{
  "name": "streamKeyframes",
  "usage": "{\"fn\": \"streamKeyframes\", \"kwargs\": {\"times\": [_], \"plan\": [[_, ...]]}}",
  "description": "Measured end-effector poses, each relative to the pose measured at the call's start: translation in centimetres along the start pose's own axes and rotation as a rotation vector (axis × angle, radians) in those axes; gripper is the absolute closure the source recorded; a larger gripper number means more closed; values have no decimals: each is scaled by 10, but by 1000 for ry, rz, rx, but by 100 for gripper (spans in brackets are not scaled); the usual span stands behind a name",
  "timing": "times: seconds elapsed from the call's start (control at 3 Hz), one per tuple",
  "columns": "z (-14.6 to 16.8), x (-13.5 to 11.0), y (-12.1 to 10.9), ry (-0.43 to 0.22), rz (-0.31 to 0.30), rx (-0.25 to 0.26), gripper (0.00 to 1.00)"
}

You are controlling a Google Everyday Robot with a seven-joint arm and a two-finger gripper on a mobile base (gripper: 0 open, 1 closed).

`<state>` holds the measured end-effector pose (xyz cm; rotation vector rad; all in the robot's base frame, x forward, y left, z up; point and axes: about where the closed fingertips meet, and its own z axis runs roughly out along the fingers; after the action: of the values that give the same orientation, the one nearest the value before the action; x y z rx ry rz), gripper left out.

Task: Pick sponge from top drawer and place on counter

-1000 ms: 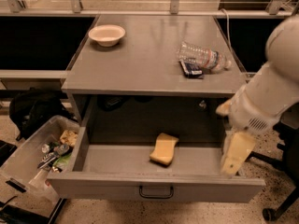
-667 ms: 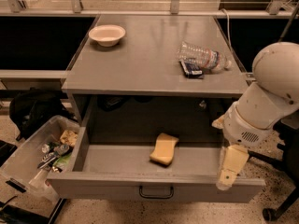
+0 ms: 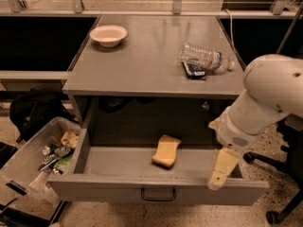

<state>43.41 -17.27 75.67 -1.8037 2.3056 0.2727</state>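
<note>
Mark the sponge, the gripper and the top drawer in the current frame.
sponge [image 3: 166, 151]: camera view, middle of its top face.
gripper [image 3: 217, 179]: camera view, its lower end, at the drawer's front right.
top drawer [image 3: 104, 189]: camera view, left part of its front panel.

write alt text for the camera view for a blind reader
A pale yellow sponge lies in the open top drawer, with the robot's end effector hanging at the drawer's front edge, apart from the sponge. On the counter above sit a white bowl and a plastic bottle.

High front view, jaws at lower right
</note>
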Motion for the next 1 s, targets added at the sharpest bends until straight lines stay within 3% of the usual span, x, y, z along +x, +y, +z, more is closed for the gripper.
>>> {"fn": "streamKeyframes", "kwargs": {"times": [0.33, 0.67, 1.0], "plan": [[76, -21, 3, -20, 50, -10, 0], [81, -32, -9, -59, 80, 46, 0], [81, -32, -9, -59, 80, 46, 0]]}}
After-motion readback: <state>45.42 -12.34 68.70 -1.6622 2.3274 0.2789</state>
